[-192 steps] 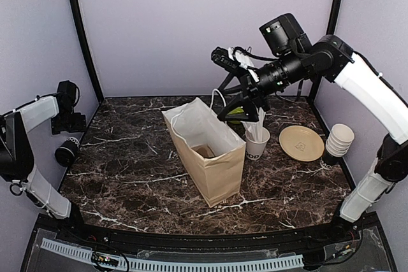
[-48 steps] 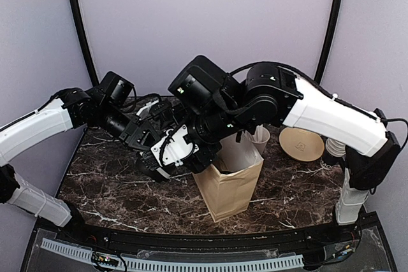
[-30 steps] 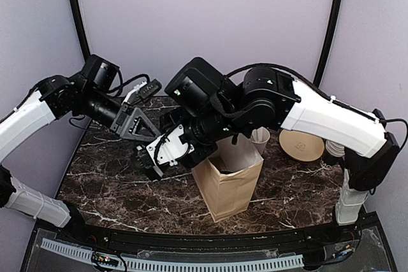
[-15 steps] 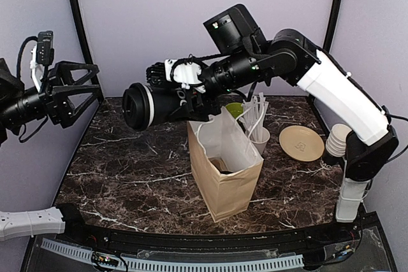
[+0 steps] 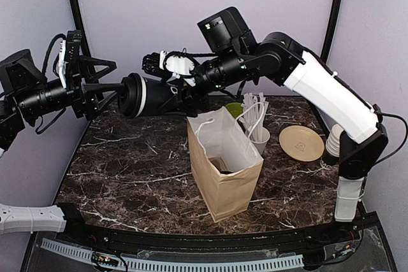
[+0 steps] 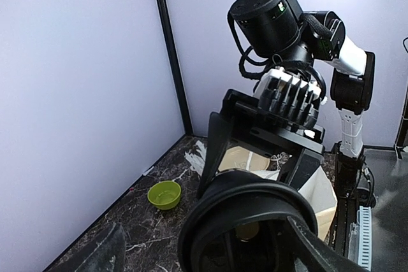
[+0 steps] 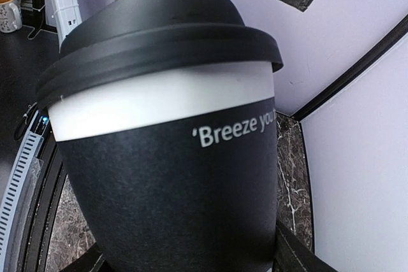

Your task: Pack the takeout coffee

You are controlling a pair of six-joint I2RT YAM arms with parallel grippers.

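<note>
The takeout coffee (image 5: 156,97), a black cup with a black lid and a white band, lies sideways in the air left of the paper bag (image 5: 223,157). Its lid faces left. My right gripper (image 5: 171,88) is shut on the cup's body. In the right wrist view the takeout coffee (image 7: 172,157) fills the frame, with my right gripper (image 7: 191,260) round its base. My left gripper (image 5: 120,74) stands open right at the lid. From the left wrist, the lid (image 6: 248,218) sits between the fingers (image 6: 315,251) of my left gripper (image 6: 207,256), without visible contact.
The bag stands upright and open mid-table with something brown at its bottom. Behind it are a green bowl (image 5: 234,109) and a white cup of cutlery (image 5: 258,135). A tan plate (image 5: 301,143) and stacked cups (image 5: 338,141) sit at the right.
My left gripper has swung right, up to the cup's lid, and its jaws have narrowed slightly. The right arm keeps the cup sideways, shifted a little.
</note>
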